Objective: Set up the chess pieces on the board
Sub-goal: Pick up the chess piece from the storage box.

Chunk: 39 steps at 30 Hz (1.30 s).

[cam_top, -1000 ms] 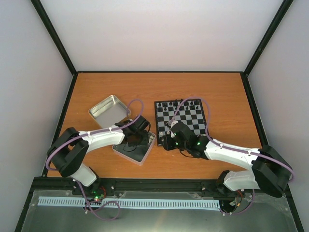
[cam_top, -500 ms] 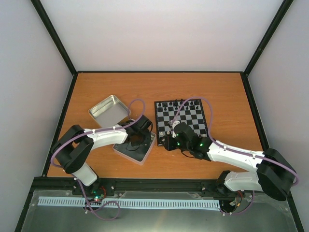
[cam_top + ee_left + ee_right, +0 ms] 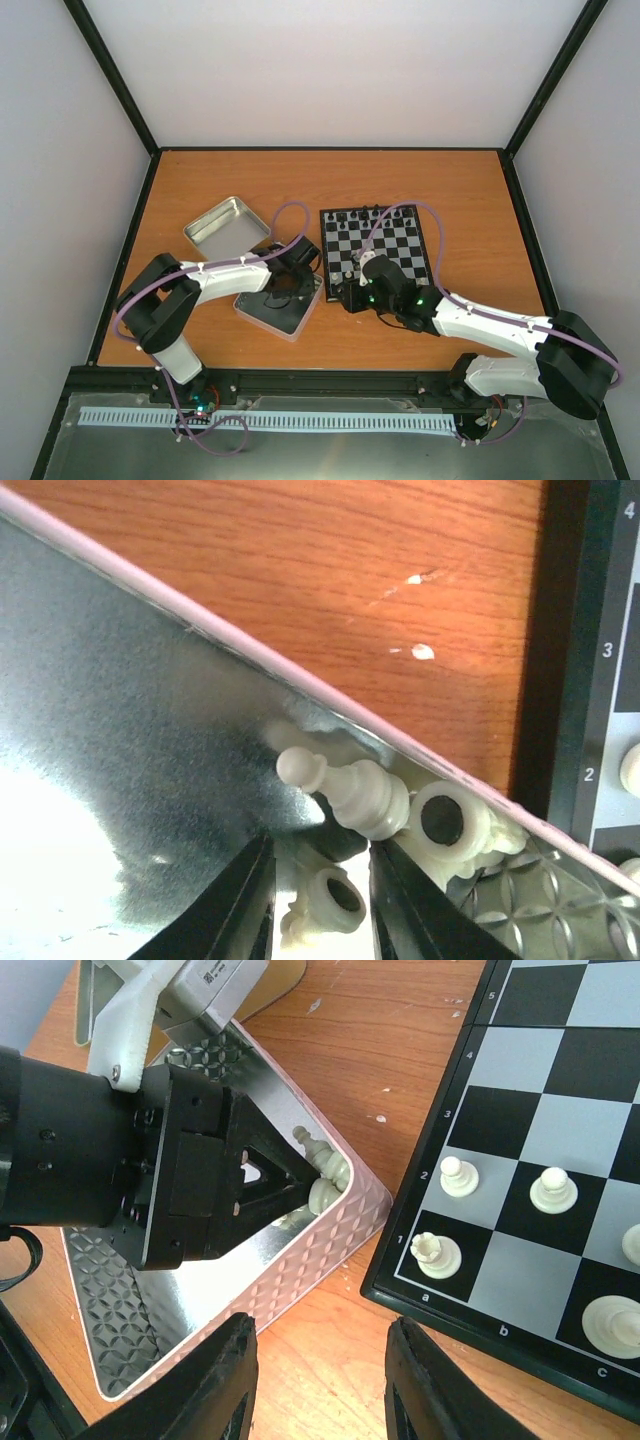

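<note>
The left gripper (image 3: 320,858) reaches down into a corner of the pink-rimmed tin (image 3: 352,1228), its two dark fingers (image 3: 252,900) slightly apart; a small cream piece (image 3: 335,900) sits in the gap between them, with a sliver of space on one side, so it is not pinched. Just beyond the fingertips a cream pawn (image 3: 350,792) lies on its side against the tin's wall, touching another toppled piece (image 3: 452,822) whose hollow base faces the camera.

The right gripper (image 3: 320,1325) hangs over the bare wooden table (image 3: 450,190) between the tin and the board (image 3: 385,245), its fingers spread with nothing between them.

The board lies just right of the tin, close but not touching. Along its near corner stand several cream pieces: a rook (image 3: 435,1252) on a1; pawns (image 3: 459,1175) on a2 and b2; a taller piece (image 3: 615,1325) on c1 (its kind is hard to tell, being cut off at the edge). Black pieces (image 3: 375,212) line the far side of the board.

A second, plain silver tin (image 3: 225,225) rests further back on the left, apart from the rest.
</note>
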### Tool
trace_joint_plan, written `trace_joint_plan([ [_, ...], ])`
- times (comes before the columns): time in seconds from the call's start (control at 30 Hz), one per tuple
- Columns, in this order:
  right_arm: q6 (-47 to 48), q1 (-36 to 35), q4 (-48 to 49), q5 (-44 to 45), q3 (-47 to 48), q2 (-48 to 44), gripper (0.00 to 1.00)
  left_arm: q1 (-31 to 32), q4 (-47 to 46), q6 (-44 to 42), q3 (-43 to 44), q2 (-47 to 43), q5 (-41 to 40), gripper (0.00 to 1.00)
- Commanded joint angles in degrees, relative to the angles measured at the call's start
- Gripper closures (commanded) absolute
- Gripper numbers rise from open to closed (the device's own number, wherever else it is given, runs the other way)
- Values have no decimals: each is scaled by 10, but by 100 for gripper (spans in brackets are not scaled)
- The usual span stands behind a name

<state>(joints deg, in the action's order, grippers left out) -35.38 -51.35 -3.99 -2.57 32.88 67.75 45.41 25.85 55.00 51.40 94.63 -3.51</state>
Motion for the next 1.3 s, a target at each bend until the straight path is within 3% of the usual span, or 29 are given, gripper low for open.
trace_joint_plan([
  [0.0, 0, 3, 13, 13, -7, -11, 64, 3, 68, -36, -6, 32, -5, 72],
  [0.13, -1, 3, 12, 16, -7, -14, 64, 3, 64, -52, -7, 36, 19, 79],
  [0.47, -7, 3, 17, 17, -12, -17, 64, 3, 85, -118, -11, 27, 37, 70],
  [0.63, -9, 3, 16, 18, -13, -19, 64, 3, 96, -135, 4, 52, 28, 79],
  [0.8, -11, 3, 16, 21, -15, -24, 64, 3, 108, -135, 10, 66, 3, 81],
  [1.0, -11, 3, 15, 22, -16, -27, 64, 3, 131, -150, 24, 80, 0, 73],
  [1.27, -13, 3, 17, 23, -16, -29, 64, 3, 145, -150, 19, 79, -19, 86],
])
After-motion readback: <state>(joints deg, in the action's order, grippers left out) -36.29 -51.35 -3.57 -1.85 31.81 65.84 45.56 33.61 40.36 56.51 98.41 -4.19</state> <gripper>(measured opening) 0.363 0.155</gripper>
